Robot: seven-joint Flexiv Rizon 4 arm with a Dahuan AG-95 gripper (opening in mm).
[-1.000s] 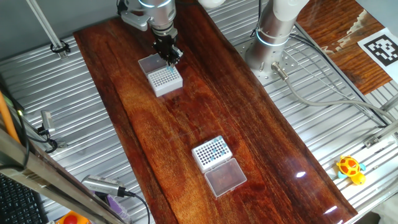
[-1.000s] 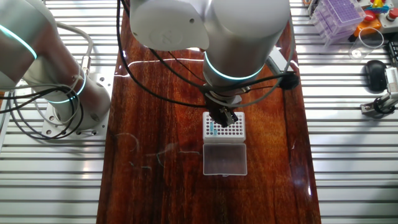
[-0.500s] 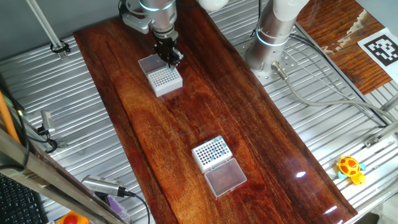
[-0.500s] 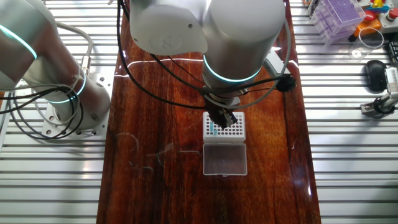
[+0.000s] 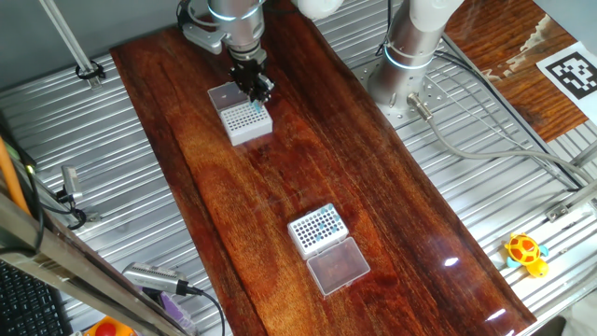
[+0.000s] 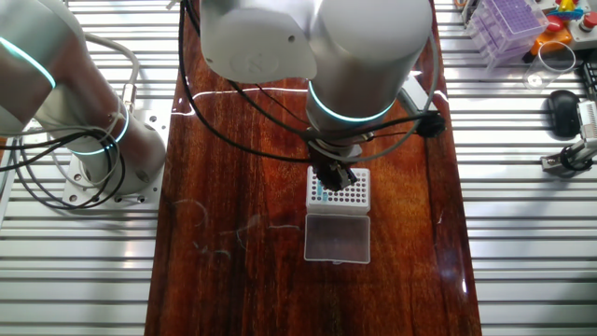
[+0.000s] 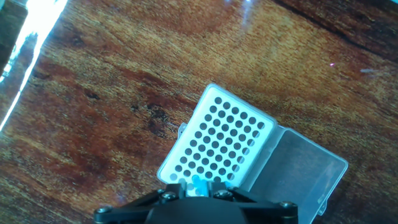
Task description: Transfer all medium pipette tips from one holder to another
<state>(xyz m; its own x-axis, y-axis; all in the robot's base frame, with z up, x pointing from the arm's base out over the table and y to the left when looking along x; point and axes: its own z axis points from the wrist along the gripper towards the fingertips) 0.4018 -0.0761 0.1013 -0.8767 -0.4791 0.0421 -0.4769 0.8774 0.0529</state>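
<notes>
My gripper [image 5: 254,87] hangs just over the far white holder [image 5: 245,119], at the edge beside its open clear lid [image 5: 224,94]. In the hand view the fingers are shut on a medium pipette tip [image 7: 198,182], a teal cone above the near edge of the holder's hole grid [image 7: 217,143]. From the other side, the gripper [image 6: 331,176] covers part of this holder [image 6: 347,192], and a couple of teal tips [image 6: 319,195] stand in its left column. A second white holder [image 5: 316,229] near the table's front carries several blue tips.
A clear lid [image 5: 338,265] lies open beside the near holder. The far holder's lid [image 7: 301,177] sits hinged to its right in the hand view. The arm's base [image 5: 408,56] stands off the wooden board on the metal slats; a yellow toy [image 5: 525,252] lies far right.
The gripper has stayed over the far holder, still gripping the teal tip. Both holders stay where they were.
</notes>
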